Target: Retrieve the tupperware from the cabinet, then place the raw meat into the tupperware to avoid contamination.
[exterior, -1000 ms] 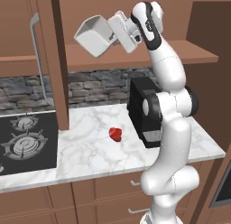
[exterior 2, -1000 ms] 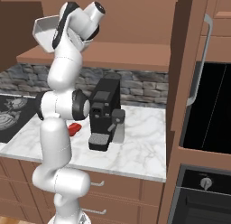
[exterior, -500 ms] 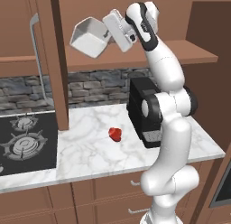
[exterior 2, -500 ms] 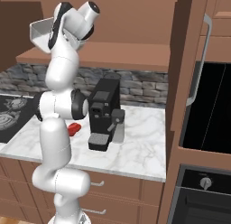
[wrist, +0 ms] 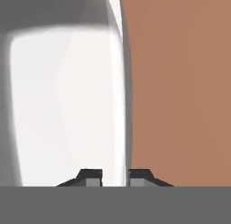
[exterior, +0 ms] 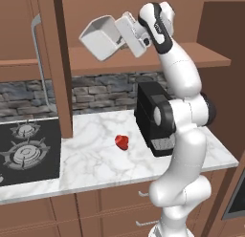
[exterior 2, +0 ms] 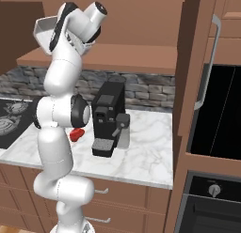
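Marble counter below; left of the coffee machine, raw meat lying loose. Up and to the left of that machine, tupperware tilted midair, wall pinched in clenched gripper, clear of cabinet. Best lowered level, beside the meat.

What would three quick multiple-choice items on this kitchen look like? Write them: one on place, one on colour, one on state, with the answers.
1. Where is the meat?
A. on the marble counter
B. in the tub
C. on the stove

2. What colour is the coffee machine?
A. white
B. black
C. red

3. What is the tool doing?
A. hanging open over the counter
B. shut on the tub, held up by the shelf
C. gripping the meat

Answers:
1 A, the red lump lies on the marble beside the machine.
2 B, its body is black.
3 B, the fingers pinch the tub's wall.
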Tool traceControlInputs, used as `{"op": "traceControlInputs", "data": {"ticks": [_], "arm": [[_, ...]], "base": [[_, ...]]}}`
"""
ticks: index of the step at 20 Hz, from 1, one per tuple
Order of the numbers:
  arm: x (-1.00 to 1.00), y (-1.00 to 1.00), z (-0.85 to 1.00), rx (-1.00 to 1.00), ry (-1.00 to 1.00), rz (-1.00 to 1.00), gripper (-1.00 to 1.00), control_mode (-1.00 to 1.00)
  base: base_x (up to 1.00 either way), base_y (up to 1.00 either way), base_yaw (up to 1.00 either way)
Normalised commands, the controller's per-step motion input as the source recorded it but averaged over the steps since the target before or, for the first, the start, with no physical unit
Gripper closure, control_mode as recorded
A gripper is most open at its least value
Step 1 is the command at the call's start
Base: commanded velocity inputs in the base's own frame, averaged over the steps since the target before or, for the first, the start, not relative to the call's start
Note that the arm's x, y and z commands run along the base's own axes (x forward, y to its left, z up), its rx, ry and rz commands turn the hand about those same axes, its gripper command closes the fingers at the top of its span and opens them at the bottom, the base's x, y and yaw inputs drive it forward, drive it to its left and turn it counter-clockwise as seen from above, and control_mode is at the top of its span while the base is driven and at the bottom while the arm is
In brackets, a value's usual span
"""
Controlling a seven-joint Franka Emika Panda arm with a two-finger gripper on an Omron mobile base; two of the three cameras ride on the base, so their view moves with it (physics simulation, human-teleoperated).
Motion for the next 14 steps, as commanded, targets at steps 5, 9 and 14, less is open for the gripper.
{"op": "traceControlInputs", "data": {"ticks": [5,9,14], "arm": [[-0.24,0.00,0.00,0.00,-0.11,-0.09,1.00,-1.00],[-0.23,0.00,0.10,0.00,-0.09,-0.10,1.00,-1.00],[-0.45,0.00,0.13,0.00,-0.08,-0.14,1.00,-1.00]], "base": [[0.00,0.00,0.00],[0.00,0.00,0.00],[0.00,0.00,0.00]]}}
